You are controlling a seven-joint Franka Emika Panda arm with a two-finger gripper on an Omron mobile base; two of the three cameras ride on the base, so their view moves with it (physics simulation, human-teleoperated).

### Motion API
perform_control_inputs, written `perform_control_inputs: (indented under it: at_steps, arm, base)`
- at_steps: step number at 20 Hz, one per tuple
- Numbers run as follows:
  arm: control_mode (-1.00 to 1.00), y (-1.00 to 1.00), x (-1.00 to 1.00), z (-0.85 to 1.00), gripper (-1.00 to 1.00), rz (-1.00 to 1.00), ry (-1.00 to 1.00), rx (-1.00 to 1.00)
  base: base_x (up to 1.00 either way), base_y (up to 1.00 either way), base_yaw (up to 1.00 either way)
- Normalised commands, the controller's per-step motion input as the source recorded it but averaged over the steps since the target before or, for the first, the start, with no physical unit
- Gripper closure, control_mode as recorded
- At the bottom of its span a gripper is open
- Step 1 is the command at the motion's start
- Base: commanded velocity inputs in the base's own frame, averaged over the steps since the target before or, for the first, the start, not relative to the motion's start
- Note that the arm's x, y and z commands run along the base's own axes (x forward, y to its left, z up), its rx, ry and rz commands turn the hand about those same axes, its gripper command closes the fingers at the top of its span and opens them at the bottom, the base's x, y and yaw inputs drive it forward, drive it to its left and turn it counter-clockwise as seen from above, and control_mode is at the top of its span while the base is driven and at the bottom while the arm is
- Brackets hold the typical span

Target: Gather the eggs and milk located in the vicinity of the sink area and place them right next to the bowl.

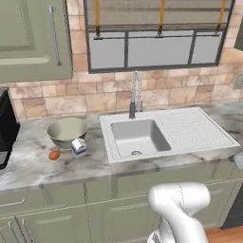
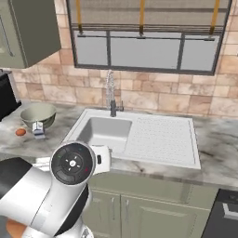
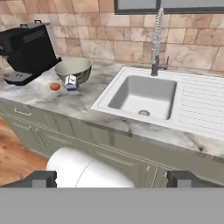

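Gripper (image 3: 112, 179): spread wide, nothing between the two dark finger tips; raised well back from the counter and apart from every task thing.
Egg (image 1: 54, 155): small orange-brown ball on the marble counter (image 1: 28, 166), just left of the carton and near the bowl's front; smooth and round, likely to roll if nudged.
Milk (image 1: 79, 146): small white carton with blue markings and a gabled top, upright, right against the bowl's front wall; whether actually touching cannot be told.
Bowl (image 1: 67, 131): wide, deep, pale grey-green with a lighter inside; left of the sink, right of the black coffee machine (image 3: 28, 50).
Sink (image 1: 137, 136): white basin with round drain, ribbed drainboard to its right, chrome faucet (image 1: 135, 97) behind; nothing lying in the basin.
Progress: by the look of it, egg and milk already beside the bowl.
Step in hand: probably pulling clear; best kept high and away from carton and egg, since a brush could topple one or send the other rolling.
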Motion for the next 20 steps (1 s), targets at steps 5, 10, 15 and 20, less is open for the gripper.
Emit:
perform_control_inputs:
  at_steps: [5, 10, 15, 20]
  arm:
    - [1.00, 0.00, 0.00, 0.00, -1.00, 0.00, 0.00, 0.00]
    - [1.00, 0.00, 0.00, 0.00, -1.00, 0.00, 0.00, 0.00]
    - [1.00, 0.00, 0.00, 0.00, -1.00, 0.00, 0.00, 0.00]
    - [1.00, 0.00, 0.00, 0.00, -1.00, 0.00, 0.00, 0.00]
  base:
    - [-0.09, -0.38, 0.00]
    - [-0.01, -0.56, 0.00]
    - [0.00, -0.71, 0.00]
    - [-0.08, -0.76, 0.00]
